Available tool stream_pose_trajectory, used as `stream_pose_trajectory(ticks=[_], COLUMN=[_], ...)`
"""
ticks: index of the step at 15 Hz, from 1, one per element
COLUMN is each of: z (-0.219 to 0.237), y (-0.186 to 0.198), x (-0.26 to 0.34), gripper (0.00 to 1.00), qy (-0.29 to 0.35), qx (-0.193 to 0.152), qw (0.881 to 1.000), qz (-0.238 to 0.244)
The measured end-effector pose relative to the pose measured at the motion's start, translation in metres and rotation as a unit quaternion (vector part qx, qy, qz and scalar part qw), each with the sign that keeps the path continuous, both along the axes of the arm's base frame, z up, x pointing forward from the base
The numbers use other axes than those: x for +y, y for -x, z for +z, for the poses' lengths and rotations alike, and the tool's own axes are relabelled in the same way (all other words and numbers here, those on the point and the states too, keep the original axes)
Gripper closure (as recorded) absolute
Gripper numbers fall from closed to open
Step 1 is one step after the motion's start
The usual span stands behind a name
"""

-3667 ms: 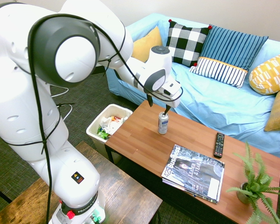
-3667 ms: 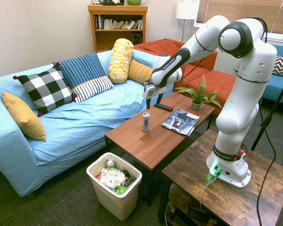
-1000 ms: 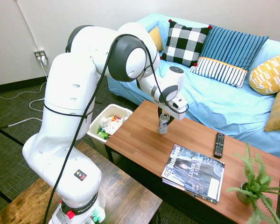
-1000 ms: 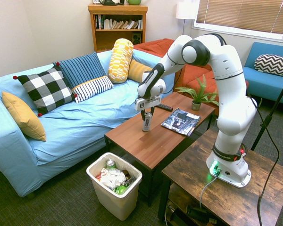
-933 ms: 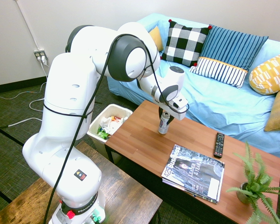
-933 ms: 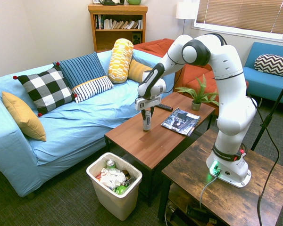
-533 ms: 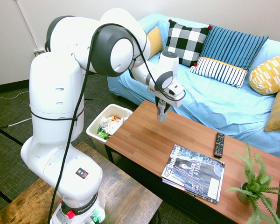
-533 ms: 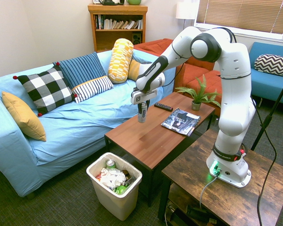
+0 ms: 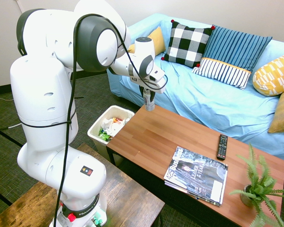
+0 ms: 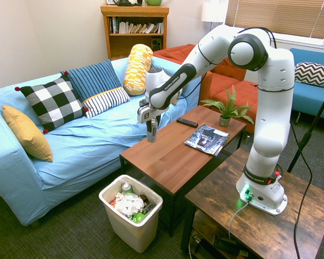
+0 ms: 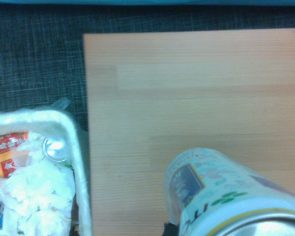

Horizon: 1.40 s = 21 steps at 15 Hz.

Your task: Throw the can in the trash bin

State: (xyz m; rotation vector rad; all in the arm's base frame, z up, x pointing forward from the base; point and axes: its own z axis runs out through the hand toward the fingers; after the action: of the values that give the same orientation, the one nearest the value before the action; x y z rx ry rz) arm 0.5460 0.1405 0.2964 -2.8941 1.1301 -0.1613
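Can (image 9: pixel 148 101) hangs upright, long axis vertical, clamped by its top in the gripper (image 9: pixel 148 94) above the coffee table's (image 9: pixel 180 142) sofa-side end, while the trash bin (image 9: pixel 98 127) waits on the floor at about eight o'clock from it in the first exterior view.

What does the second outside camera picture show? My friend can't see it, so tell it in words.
A white robot arm's gripper holds a silver can in the air above a wooden coffee table. A white trash bin full of rubbish stands on the floor by the table's end.
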Motion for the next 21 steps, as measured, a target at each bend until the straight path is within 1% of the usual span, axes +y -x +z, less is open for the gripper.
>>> stream_pose_trajectory(ticks=[3,5,9,13,14,16,21], z=[-0.007,-0.024,-0.070,-0.093,-0.094,-0.096,-0.100], y=[0.018,0.026,0.031,0.040,0.041,0.041,0.026], x=[0.069,0.108,0.158,0.196,0.202,0.206,0.175], gripper=[1.00,1.00,1.00,1.00,0.00,0.00,0.00], qy=[-0.002,0.003,0.010,0.008,0.007,0.009,0.018], qx=[0.003,0.010,0.030,0.039,0.038,0.039,0.044], qw=[0.999,0.998,0.996,0.993,0.992,0.992,0.992], qz=[0.037,0.057,0.086,0.115,0.120,0.124,0.114])
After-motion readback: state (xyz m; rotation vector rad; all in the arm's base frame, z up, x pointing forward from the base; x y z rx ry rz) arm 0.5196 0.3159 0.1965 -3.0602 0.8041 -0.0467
